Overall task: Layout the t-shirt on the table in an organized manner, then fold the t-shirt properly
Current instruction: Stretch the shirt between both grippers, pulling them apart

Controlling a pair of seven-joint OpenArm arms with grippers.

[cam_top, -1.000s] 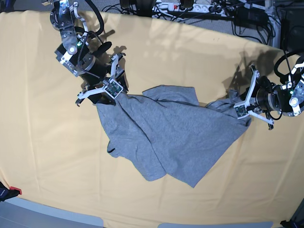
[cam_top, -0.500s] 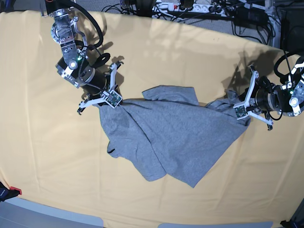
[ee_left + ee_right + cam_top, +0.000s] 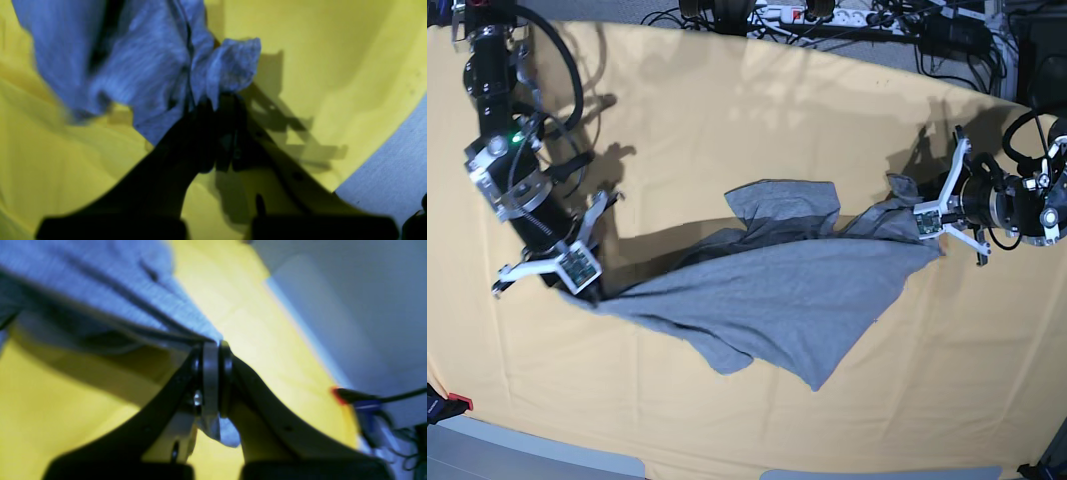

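The large table (image 3: 757,110), covered in pale yellow-orange cloth, carries the heather-grey cotton t-shirt (image 3: 767,300) at its middle. The shirt has been drawn out wider toward the left edge. The right pincer (image 3: 587,283) and left pincer (image 3: 930,228) are each pinching a hem, so spreading appears under way.

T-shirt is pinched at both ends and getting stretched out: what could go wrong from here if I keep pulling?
Slip: the right gripper pinches only a thin edge of the t-shirt, so more tension could tear it free.

Uneven layout: the left gripper clamps a bunched wad, and a flap is folded over near the top, so pulling may set creases rather than flatten them.

Drag: the shirt's low edge trails on the table cloth and could ruck it.
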